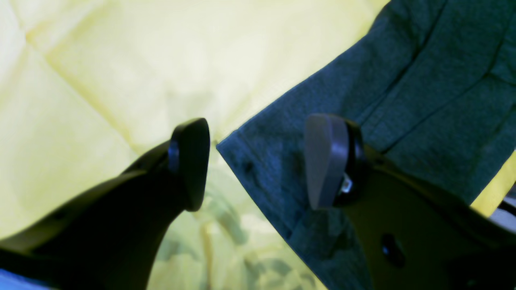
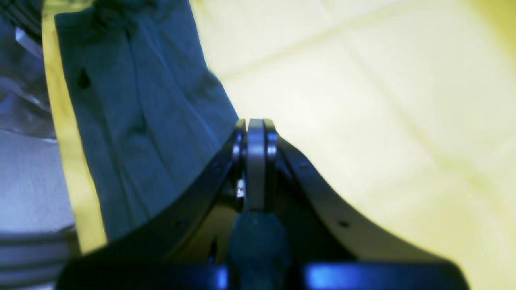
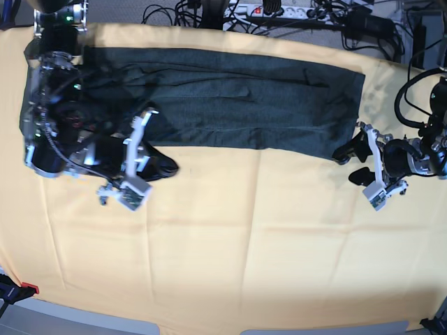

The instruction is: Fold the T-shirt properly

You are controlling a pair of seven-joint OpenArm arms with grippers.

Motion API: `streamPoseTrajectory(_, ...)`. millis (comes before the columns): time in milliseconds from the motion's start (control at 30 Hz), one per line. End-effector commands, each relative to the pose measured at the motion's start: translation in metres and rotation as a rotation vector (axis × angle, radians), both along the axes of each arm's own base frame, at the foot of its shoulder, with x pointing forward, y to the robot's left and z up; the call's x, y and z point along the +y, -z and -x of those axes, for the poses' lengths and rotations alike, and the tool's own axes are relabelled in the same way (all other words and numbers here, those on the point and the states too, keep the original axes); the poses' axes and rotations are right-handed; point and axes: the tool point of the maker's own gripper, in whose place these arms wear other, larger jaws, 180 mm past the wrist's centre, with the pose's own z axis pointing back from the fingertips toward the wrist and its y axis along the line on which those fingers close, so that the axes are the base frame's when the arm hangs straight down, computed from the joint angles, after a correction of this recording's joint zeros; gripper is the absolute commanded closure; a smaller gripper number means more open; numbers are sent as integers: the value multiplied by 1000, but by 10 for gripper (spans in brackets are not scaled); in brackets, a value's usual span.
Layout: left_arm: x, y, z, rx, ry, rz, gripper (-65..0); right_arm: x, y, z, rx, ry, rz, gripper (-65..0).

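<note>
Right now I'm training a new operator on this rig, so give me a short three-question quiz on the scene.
1. Multiple choice: the dark long-sleeved T-shirt lies on what? A) a pale yellow tablecloth; B) a wooden tray; C) a blue towel.
2. True or false: the left gripper is shut on the T-shirt.
3. Fill in: the right gripper's jaws are ____ (open or shut).

Key: 1. A; 2. False, its jaws stand apart; 3. shut.
</note>
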Motion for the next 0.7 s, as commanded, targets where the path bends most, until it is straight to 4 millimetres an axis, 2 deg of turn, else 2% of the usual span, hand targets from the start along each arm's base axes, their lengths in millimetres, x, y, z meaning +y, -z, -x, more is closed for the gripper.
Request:
streamPoseTrajectory(0, 2, -24, -13, -72, -13, 33, -388, -10, -15, -4, -37, 17, -25, 0)
streamPoseTrajectory(233, 13, -72, -34, -191, -132, 196, -388, -90, -21, 7, -13, 227, -73, 0)
streamPoseTrajectory(400, 32, -77, -32, -216, -219, 228, -388, -146, -14, 26, 11, 395, -43, 0)
streamPoseTrajectory(500, 47, -76, -26, -219, -268, 241, -388, -164, -1, 45, 61, 458, -25, 0)
streamPoseTrajectory(667, 86, -89, -21, -273, -437, 298, -388, -172, 29, 72, 140, 511, 3, 0)
